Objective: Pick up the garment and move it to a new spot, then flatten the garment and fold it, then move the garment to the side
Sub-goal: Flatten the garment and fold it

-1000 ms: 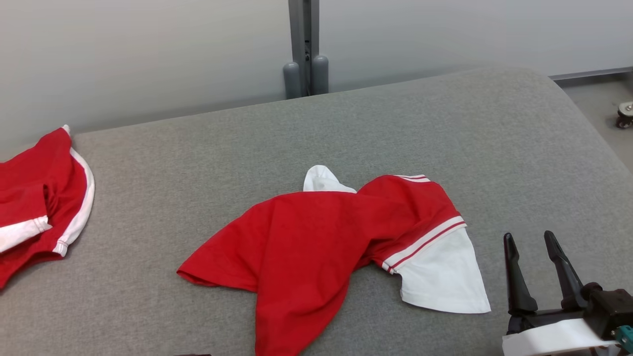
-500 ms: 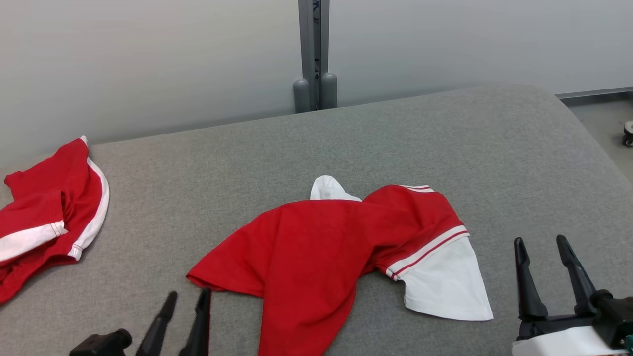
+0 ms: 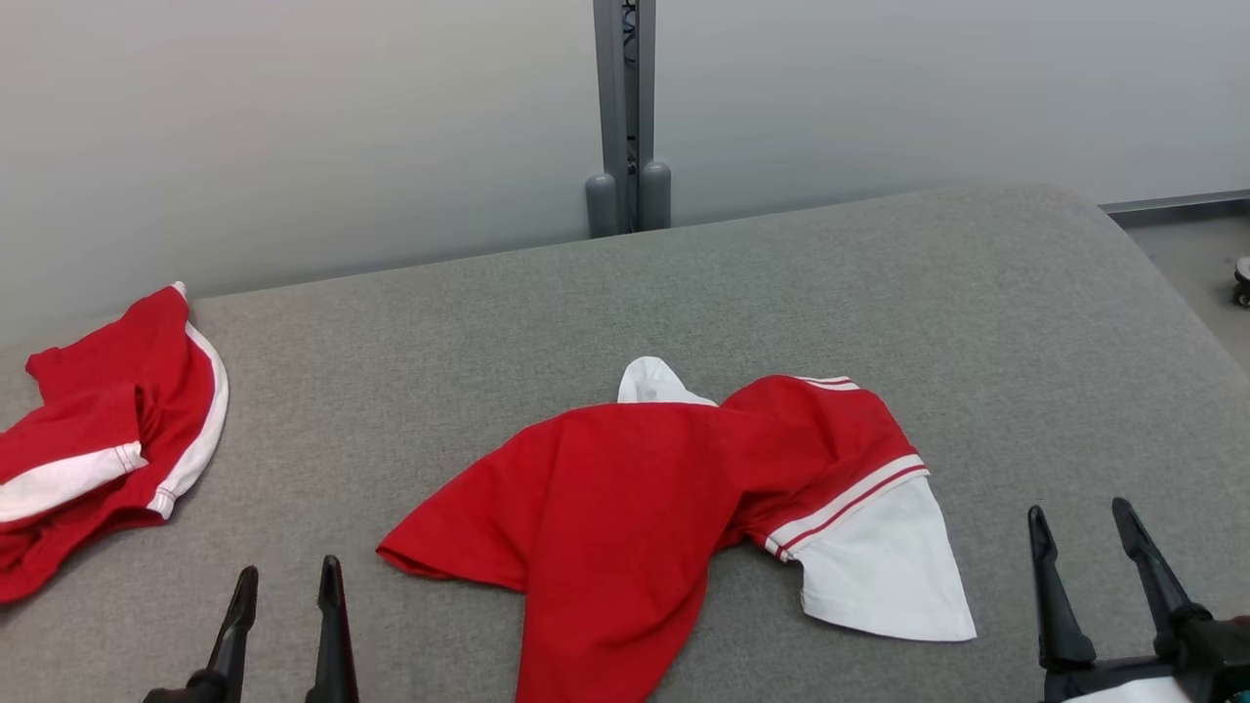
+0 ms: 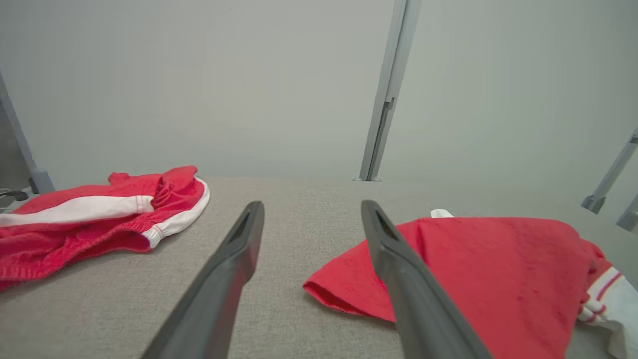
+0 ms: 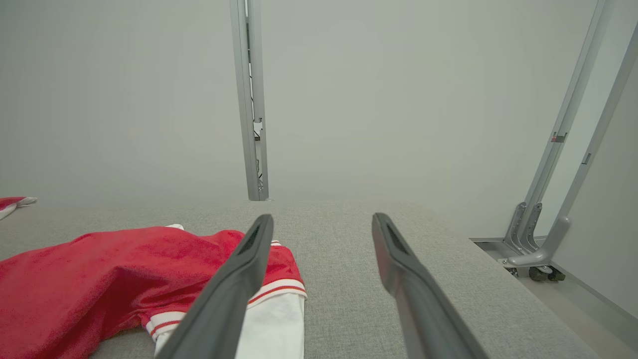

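Crumpled red shirt with white sleeves (image 3: 635, 508) mid grey fabric-covered table (image 3: 879, 293), long axis roughly 9 to 3 o'clock, one white sleeve pointing 4, left gripper (image 3: 290, 566) at 7, right gripper (image 3: 1078, 508) at 4, both jaws wide and empty, red white-striped shorts (image 3: 107, 430) at 9.

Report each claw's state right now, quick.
Left claw: open, holding nothing, clear of the red shirt.
Right claw: open, holding nothing.
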`<state>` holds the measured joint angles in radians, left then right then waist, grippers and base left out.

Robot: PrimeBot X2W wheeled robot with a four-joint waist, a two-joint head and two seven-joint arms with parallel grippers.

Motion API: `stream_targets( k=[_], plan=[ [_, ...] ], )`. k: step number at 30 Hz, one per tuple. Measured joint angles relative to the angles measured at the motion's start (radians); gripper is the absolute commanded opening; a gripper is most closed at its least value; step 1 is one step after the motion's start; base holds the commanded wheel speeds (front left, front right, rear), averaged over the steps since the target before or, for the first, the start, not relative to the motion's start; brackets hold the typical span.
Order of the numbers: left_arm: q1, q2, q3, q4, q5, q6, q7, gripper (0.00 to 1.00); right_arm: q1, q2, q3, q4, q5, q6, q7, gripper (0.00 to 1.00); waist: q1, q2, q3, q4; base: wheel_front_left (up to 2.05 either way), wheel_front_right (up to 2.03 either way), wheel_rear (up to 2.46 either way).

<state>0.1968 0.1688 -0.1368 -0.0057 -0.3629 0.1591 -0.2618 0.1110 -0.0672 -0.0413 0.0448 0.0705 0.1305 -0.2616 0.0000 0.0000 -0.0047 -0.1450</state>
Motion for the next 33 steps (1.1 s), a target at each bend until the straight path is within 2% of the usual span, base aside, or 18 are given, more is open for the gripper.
stream_targets(
  k=[4,11,15,18,19,20,21,24,26,28,33],
  plan=[
    [0.041,-0.058,0.075,0.005,0.075,-0.026,0.0,1.0,0.009,-0.002,0.005,0.019,-0.007,0.0,0.0,1.0,0.0001,0.0,-0.005,0.014,0.0,0.0,0.0],
    [0.061,-0.105,0.139,-0.016,0.135,-0.08,0.0,1.0,0.002,0.002,0.022,0.033,-0.007,0.0,0.0,1.0,0.0,0.0,-0.003,0.035,0.0,0.0,0.0],
    [0.065,-0.114,0.142,-0.026,0.131,-0.108,0.0,1.0,-0.006,0.003,0.032,0.027,0.037,0.0,0.0,1.0,0.0,0.0,-0.002,0.036,0.0,0.0,0.0],
    [0.077,-0.116,0.088,-0.042,0.081,-0.157,0.0,1.0,-0.017,-0.031,0.052,0.017,0.067,0.0,0.0,1.0,0.0,0.0,0.001,0.035,0.0,0.0,0.0],
    [0.077,-0.116,0.088,-0.042,0.081,-0.157,0.0,1.0,-0.017,-0.031,0.052,0.017,0.067,0.0,0.0,1.0,0.0,0.0,0.001,0.035,0.0,0.0,0.0],
    [0.093,-0.119,0.05,-0.057,0.061,-0.179,0.074,1.0,-0.016,-0.093,0.084,0.046,0.08,0.0,0.008,1.0,0.0,0.0,0.005,0.036,0.0,0.0,0.0],
    [0.093,-0.119,0.05,-0.057,0.061,-0.179,0.074,1.0,-0.016,-0.093,0.084,0.046,0.08,0.0,0.008,1.0,0.0,0.0,0.005,0.036,0.0,0.0,0.0],
    [0.117,-0.113,-0.012,-0.106,0.008,-0.208,0.285,1.0,-0.017,-0.183,0.165,0.074,0.122,0.0,0.133,1.0,0.0,0.0,0.016,0.035,0.0,0.0,0.0],
    [0.145,-0.101,-0.05,-0.142,-0.019,-0.213,0.428,1.0,-0.024,-0.221,0.201,0.084,0.16,0.0,0.212,1.0,0.0,0.0,0.029,0.033,0.0,0.0,0.0],
    [0.153,-0.097,-0.058,-0.175,-0.057,-0.203,0.505,1.0,-0.045,-0.256,0.215,0.112,0.166,0.0,0.28,1.0,0.0001,0.0,0.05,0.032,0.0,0.0,0.0],
    [0.146,-0.094,-0.098,-0.16,-0.074,-0.185,0.633,1.0,-0.115,-0.237,0.243,0.214,0.169,0.0,0.355,1.0,0.0,0.0,0.114,0.032,0.0,0.0,0.0]
  ],
)
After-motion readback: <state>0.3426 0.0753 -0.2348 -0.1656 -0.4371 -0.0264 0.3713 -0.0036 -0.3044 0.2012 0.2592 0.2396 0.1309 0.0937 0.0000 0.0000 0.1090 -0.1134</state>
